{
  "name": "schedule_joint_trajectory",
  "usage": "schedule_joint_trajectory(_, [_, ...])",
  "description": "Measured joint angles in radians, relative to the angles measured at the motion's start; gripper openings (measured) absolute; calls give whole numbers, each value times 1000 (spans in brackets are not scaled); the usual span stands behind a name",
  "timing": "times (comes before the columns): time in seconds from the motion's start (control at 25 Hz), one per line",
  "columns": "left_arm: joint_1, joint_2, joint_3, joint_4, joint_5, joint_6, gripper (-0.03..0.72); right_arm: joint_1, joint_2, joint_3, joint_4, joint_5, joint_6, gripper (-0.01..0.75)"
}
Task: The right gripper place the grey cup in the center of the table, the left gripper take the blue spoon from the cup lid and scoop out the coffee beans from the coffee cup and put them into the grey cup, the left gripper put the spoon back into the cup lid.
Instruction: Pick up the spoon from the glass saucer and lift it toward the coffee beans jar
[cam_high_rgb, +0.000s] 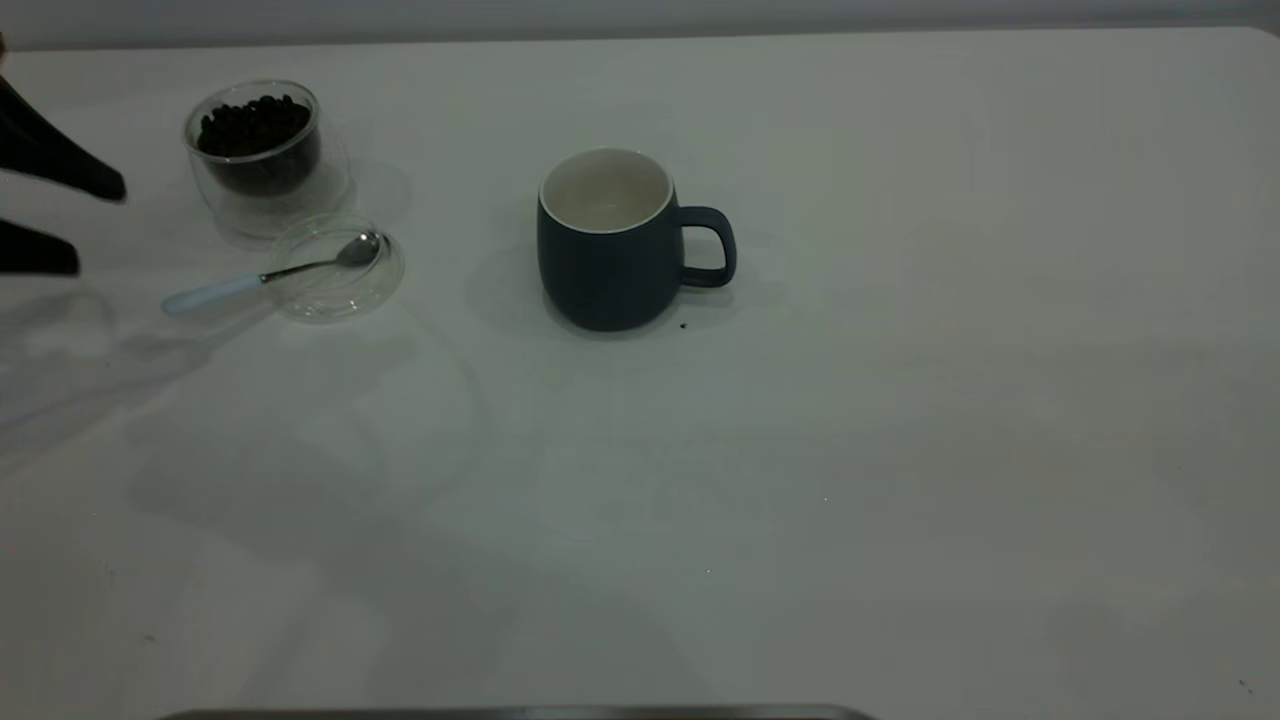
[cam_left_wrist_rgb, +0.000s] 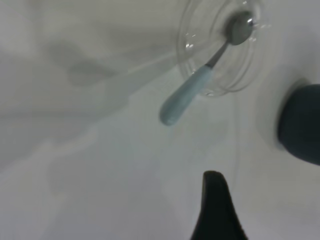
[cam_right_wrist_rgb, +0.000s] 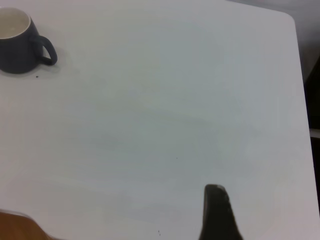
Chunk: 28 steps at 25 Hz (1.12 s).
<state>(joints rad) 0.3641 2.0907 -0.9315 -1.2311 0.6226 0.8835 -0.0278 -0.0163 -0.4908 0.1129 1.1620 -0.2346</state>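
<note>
The grey cup (cam_high_rgb: 610, 240) stands upright near the middle of the table (cam_high_rgb: 900, 400), handle to the right, white inside bare. It also shows in the right wrist view, as the grey cup (cam_right_wrist_rgb: 17, 42). The blue spoon (cam_high_rgb: 265, 275) lies with its bowl in the clear cup lid (cam_high_rgb: 335, 268) and its handle over the rim. Behind them the glass coffee cup (cam_high_rgb: 262, 150) holds coffee beans (cam_high_rgb: 255, 125). My left gripper (cam_high_rgb: 98, 225) hovers open and empty at the left edge, short of the spoon handle (cam_left_wrist_rgb: 185, 95). My right gripper is far from the cup, one finger (cam_right_wrist_rgb: 215, 212) showing over bare table.
A tiny dark speck (cam_high_rgb: 683, 325) lies on the table just right of the cup's base. The table's rounded far corner (cam_right_wrist_rgb: 287, 17) and edge show in the right wrist view. A dark strip (cam_high_rgb: 520, 713) runs along the near edge.
</note>
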Motion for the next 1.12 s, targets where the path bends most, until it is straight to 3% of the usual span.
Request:
schedule_joint_trajectory(0.52, [0,211,-6,-307,1,348,573,0,0,0,0,0,0,458])
schedule_joint_trajectory(0.8, [0,332,-7,-523,137,582,573,0,0,0,0,0,0,458])
schedule_joint_trajectory(1.12, [0,414,-21,-551,203,682,561,0,0,0,0,0,0,458])
